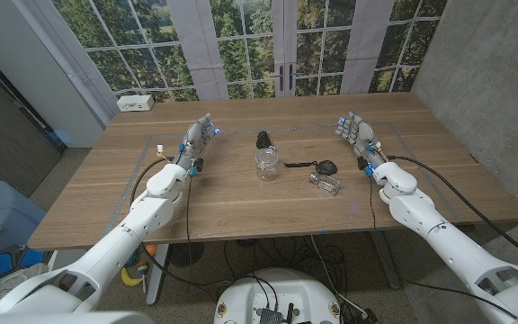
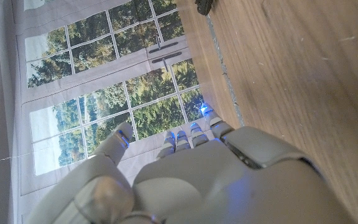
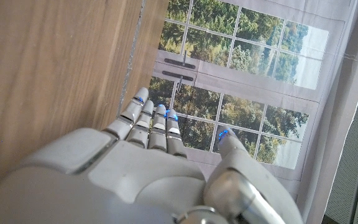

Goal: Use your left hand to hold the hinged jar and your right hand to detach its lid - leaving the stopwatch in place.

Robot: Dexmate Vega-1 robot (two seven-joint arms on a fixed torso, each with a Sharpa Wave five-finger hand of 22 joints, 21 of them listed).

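A clear glass jar (image 1: 266, 164) stands upright at the middle of the wooden table (image 1: 241, 211). The black stopwatch (image 1: 327, 166) lies to its right with its cord (image 1: 299, 164) trailing toward the jar. My left hand (image 1: 196, 142) (image 2: 185, 180) is left of the jar and well apart from it, fingers stretched out and holding nothing. On the far side of the stopwatch, my right hand (image 1: 358, 138) (image 3: 148, 168) is likewise stretched out with nothing in it.
A small glass bottle (image 1: 325, 184) lies on its side just in front of the stopwatch. A dark lumpy object (image 1: 263, 139) (image 2: 204, 5) sits right behind the jar. A white box (image 1: 136, 103) is at the table's far left corner. A curtain printed with windows hangs beyond the far edge.
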